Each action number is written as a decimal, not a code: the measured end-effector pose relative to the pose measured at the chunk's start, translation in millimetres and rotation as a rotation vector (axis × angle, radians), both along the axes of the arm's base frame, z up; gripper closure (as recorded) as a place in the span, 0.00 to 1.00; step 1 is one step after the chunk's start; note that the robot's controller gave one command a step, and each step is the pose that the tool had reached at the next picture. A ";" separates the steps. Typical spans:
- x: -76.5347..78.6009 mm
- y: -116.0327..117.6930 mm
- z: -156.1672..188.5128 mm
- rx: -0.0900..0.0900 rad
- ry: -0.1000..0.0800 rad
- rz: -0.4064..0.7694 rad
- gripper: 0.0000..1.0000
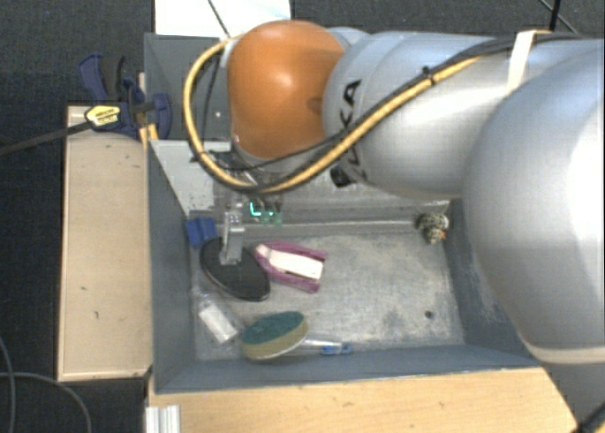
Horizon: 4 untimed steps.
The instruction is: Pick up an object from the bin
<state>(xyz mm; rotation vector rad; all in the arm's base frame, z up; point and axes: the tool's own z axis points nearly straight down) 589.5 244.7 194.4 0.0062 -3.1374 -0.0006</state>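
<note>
My gripper point(231, 248) hangs below the orange wrist cover at the bin's left side, its tip coming down onto the top left edge of a flat black oval thing point(238, 279). Just right of that lies a pink and white block-shaped thing point(293, 266), touching the black oval. A small blue piece point(199, 231) sits to the left of the gripper against the bin wall. Nothing shows held in the gripper.
Near the front left corner lie a round green and yellow sponge pad point(274, 335), a small white tube point(216, 323) and a thin pen with a blue end point(326, 349). A small metal knob point(433, 225) sits at the back wall. The large arm covers the bin's right and back.
</note>
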 end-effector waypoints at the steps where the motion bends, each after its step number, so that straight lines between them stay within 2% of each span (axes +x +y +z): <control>1: -31.1 -20.8 -102.5 -0.001 -0.002 -0.349 0.00; 2: -34.3 -14.7 -121.6 0.001 -0.004 -0.572 0.00; 3: -33.9 -14.0 -121.0 0.004 -0.006 -0.575 1.00; 4: -53.7 -26.4 49.6 0.004 -0.011 -0.566 1.00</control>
